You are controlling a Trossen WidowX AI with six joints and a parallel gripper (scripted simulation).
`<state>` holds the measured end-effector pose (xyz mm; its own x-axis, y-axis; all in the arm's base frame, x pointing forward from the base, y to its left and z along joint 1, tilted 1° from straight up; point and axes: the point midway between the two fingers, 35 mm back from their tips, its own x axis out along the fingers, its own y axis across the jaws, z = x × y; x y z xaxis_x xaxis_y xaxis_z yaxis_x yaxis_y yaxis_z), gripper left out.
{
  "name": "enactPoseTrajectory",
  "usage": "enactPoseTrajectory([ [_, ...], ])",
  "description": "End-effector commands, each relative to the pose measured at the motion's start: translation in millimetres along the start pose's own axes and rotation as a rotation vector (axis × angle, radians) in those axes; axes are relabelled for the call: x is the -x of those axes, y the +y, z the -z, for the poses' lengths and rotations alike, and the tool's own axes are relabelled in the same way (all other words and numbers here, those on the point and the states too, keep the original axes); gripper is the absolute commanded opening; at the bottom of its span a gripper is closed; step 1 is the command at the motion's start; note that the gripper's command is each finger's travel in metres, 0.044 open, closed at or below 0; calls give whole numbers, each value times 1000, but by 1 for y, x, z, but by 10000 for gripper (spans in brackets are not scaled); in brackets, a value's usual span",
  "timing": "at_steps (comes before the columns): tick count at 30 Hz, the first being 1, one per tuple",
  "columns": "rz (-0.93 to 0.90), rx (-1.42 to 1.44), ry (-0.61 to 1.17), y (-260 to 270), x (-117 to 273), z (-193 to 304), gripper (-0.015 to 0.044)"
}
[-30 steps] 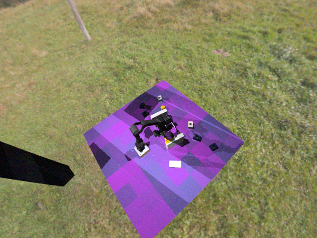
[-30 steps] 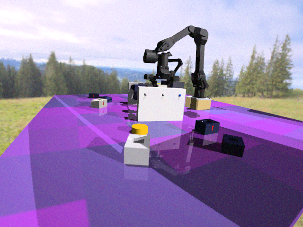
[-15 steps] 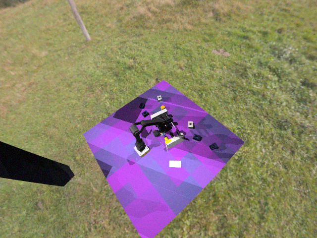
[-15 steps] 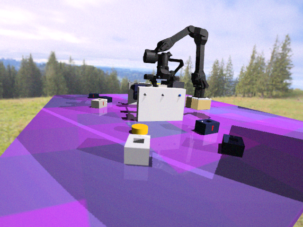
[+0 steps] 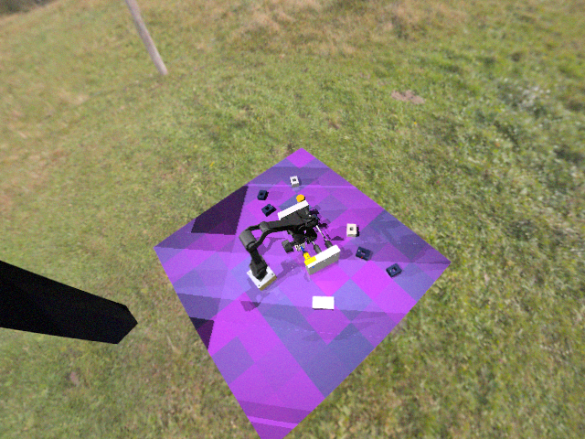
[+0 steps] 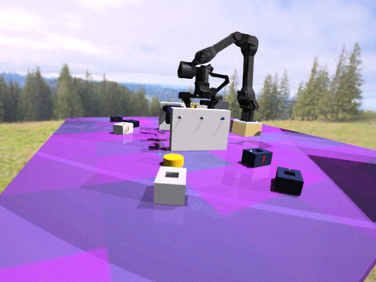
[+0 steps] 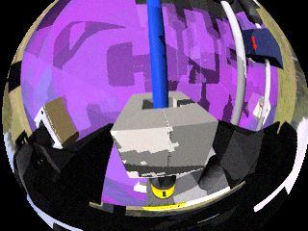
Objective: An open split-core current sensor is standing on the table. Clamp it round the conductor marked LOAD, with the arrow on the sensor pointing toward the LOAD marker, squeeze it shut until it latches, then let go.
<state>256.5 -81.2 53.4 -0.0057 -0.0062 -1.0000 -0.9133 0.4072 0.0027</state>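
Observation:
The light grey sensor [image 7: 164,140] sits round the blue conductor [image 7: 158,48]. Its two halves meet at a thin seam, and the conductor enters the square hole in its top face. Its arrow is not visible. My gripper [image 6: 200,104] is open, with black fingers on either side of the sensor in the wrist view. I cannot tell whether a finger still touches it. A yellow marker with a black mark [image 7: 163,192] shows beyond the sensor; its lettering is unreadable. In the top view the arm hides most of the sensor.
Two white upright panels [image 5: 324,261] [image 6: 200,136] carry the conductors. Grey conductors [image 7: 240,72] run beside the blue one, with a dark blue box [image 7: 264,44] [image 6: 173,113] near them. Several blocks, a yellow disc [image 6: 173,160] and a white slab [image 5: 323,302] are on the table.

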Motion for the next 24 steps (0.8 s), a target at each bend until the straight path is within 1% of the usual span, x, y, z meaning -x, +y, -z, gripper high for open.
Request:
enactPoseTrajectory([
  [1, 1, 0, -1, -2, 9, 0, 440],
  [6, 10, 3, -5, -2, 81, -2, 440],
  [8, 12, 4, -6, 1, 100, -2, 440],
  [24, 13, 4, -6, 1, 102, -2, 440],
])
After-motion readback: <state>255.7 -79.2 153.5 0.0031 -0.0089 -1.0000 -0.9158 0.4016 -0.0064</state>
